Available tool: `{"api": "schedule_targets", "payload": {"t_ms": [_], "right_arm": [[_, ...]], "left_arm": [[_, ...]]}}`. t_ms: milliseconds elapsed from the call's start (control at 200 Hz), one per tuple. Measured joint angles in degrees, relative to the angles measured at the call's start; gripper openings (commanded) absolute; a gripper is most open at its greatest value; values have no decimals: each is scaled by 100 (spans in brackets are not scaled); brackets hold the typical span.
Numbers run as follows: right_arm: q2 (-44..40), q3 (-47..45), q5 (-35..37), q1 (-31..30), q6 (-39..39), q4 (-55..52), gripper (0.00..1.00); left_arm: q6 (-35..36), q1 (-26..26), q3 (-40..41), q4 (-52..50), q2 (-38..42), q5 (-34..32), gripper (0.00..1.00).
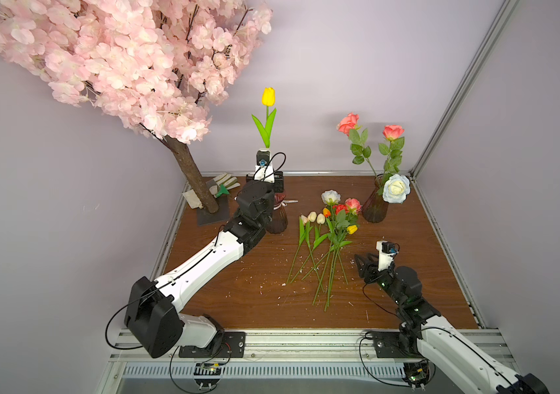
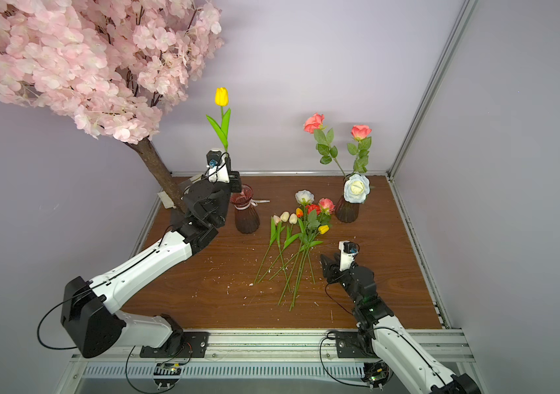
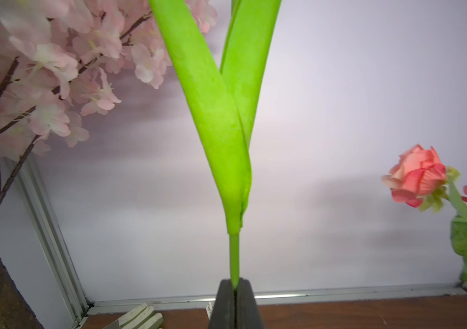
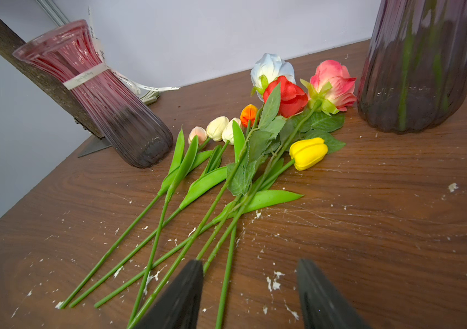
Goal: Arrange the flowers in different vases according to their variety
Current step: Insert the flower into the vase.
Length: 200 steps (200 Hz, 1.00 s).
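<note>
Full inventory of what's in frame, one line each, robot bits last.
table: one, brown wood, flecked white
blossom tree: one, pink, brown trunk, back left
glove: at least one, pale and green, behind the trunk
ribboned vase: one, reddish-purple, left of the loose flowers, no stems seen inside
plain vase: one, dark purple, back right
vased roses: three, two coral-pink and one white, in the plain vase
loose roses: three, white, red, coral-pink, lying mid-table
loose tulips: five, pale pink, two cream, orange, yellow, lying beside those roses
held tulip: one, yellow, raised upright by the ribboned vase
left end effector: one, black, shut on the held tulip's stem
right end effector: one, black, open, by the loose stems' lower ends
</note>
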<state>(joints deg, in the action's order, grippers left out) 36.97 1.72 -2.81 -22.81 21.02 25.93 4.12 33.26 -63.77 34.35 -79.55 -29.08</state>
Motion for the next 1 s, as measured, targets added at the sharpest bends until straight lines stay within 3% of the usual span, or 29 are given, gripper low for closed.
{"api": "schedule_targets", "payload": {"t_ms": [205, 611, 661, 726, 791, 941, 1001], "right_arm": [[2, 0, 0, 0, 0, 0, 59], [76, 0, -9, 0, 2, 83, 57], [74, 0, -20, -2, 7, 105, 57], [74, 0, -26, -2, 13, 131, 57], [74, 0, -28, -11, 33, 149, 57], [76, 0, -33, -33, 48, 184, 58], [94, 0, -39, -37, 48, 212, 59]], "left_arm": [[-81, -468, 603, 1010, -400, 688, 0], [-588, -496, 1368, 1676, -634, 1580, 0], [-664, -496, 1425, 1709, -634, 1628, 10], [-791, -496, 1537, 1714, -621, 1663, 35], [-964, -496, 1733, 1663, -546, 1705, 49], [-1392, -494, 2153, 1198, 11, 1794, 55], [-1532, -474, 2177, 901, 317, 1838, 63]]}}
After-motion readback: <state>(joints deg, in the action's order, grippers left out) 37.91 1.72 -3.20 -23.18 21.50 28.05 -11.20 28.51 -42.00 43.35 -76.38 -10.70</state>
